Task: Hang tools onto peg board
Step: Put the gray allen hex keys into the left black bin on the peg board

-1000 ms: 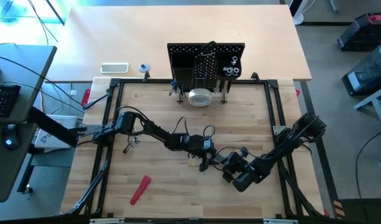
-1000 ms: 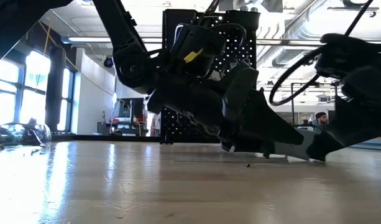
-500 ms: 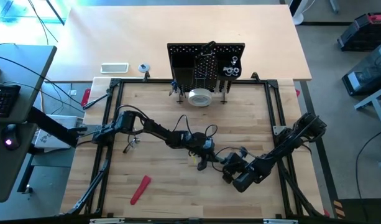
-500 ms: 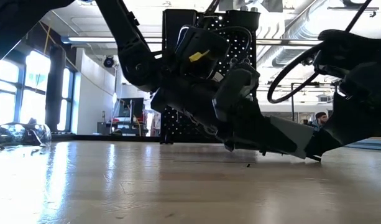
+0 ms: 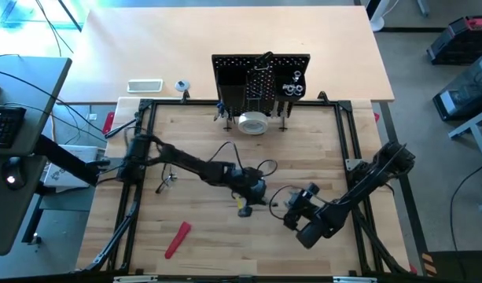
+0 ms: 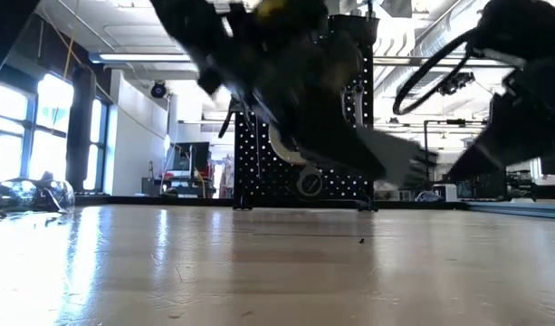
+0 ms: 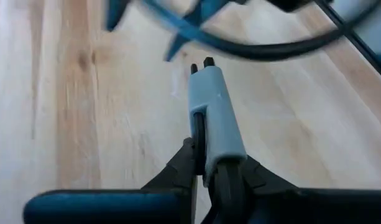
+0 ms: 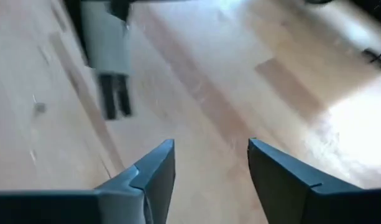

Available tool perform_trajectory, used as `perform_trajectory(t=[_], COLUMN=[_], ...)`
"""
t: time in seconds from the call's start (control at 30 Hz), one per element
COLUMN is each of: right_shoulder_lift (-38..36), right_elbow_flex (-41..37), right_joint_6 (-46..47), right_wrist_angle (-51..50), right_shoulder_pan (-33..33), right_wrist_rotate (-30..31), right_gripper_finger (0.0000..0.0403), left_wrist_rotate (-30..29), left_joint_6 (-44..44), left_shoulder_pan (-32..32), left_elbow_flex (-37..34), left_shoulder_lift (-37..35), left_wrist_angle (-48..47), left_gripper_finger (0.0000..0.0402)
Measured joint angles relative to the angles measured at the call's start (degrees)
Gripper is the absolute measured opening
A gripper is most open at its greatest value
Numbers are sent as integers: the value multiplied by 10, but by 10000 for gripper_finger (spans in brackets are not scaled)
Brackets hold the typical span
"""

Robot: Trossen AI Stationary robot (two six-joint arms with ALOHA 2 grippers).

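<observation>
The table (image 5: 193, 236) carries the peg board (image 5: 260, 79), which stands upright at the far edge, well beyond both claws. A white tape roll (image 5: 253, 123) sits against the board's foot, and small silver tools (image 5: 293, 85) hang on the board's right part.

The left arm (image 5: 185, 163) reaches from the left edge toward mid-table. The left claw (image 5: 247, 192) is closed on a small pale grey piece with two dark prongs: in the left wrist view its pale grey body is pinched between the dark fingers (image 7: 184, 165), and the two dark tips point away from the claw above the wood. In the low view the piece is clear of the table surface.

The right arm (image 5: 366, 181) enters from the right edge. The right claw (image 5: 292, 206) is just to the right of the left claw, with its fingers (image 8: 154, 171) spread apart and nothing between them. The grey piece shows ahead of it, not touching.

A red-handled tool (image 5: 177, 239) lies on the table, nearer the front edge and well to the left of the left claw. A pair of clear safety glasses (image 5: 166, 182) lies beside the left arm, well to the left of that claw.
</observation>
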Motion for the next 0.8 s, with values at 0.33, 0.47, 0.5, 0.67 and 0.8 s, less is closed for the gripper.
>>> perform_trajectory(t=[0.33,0.47,0.5,0.67,0.8], right_shoulder_lift=[-3,-3,-3,-3,-3], right_elbow_flex=[93,104,104,104,104], right_joint_6=[74,75,75,75,75], right_wrist_angle=[-187,-197,-196,-188,-178], right_shoulder_pan=[21,21,21,20,16], right_wrist_rotate=[97,116,118,134,146], right_gripper_finger=[204,204,204,204,204], left_wrist_rotate=[-205,-306,-327,-383,-391], left_joint_6=[92,112,115,135,166], left_shoulder_pan=[-5,7,12,48,90], left_elbow_flex=[1,1,1,44,116], left_shoulder_lift=[-236,-350,-376,-478,-492], left_wrist_angle=[-262,-320,-326,-347,-386], left_gripper_finger=[31,31,31,31,31])
